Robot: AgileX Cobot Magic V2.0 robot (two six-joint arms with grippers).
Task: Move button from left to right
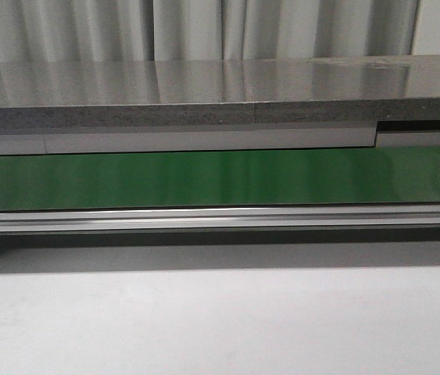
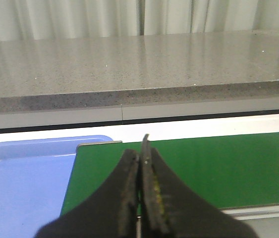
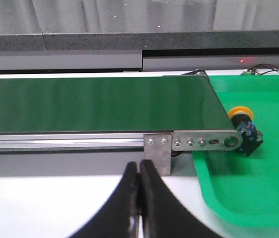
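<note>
The button (image 3: 244,127), with a yellow round head and a dark cube body, lies on its side in the green tray (image 3: 258,188), just past the end of the green conveyor belt (image 3: 94,104). My right gripper (image 3: 139,166) is shut and empty, over the white table in front of the belt's rail, well short of the button. In the left wrist view my left gripper (image 2: 140,148) is shut with nothing in it, over the belt's (image 2: 203,163) other end beside a blue tray (image 2: 25,183). The front view shows the belt (image 1: 220,178) but neither gripper nor button.
A metal bracket (image 3: 159,151) and side rail (image 3: 60,141) edge the belt in front of my right gripper. A grey stone-like counter (image 1: 220,94) runs behind the belt, with curtains beyond. White table (image 1: 220,320) lies in front. Wires (image 3: 263,69) sit behind the green tray.
</note>
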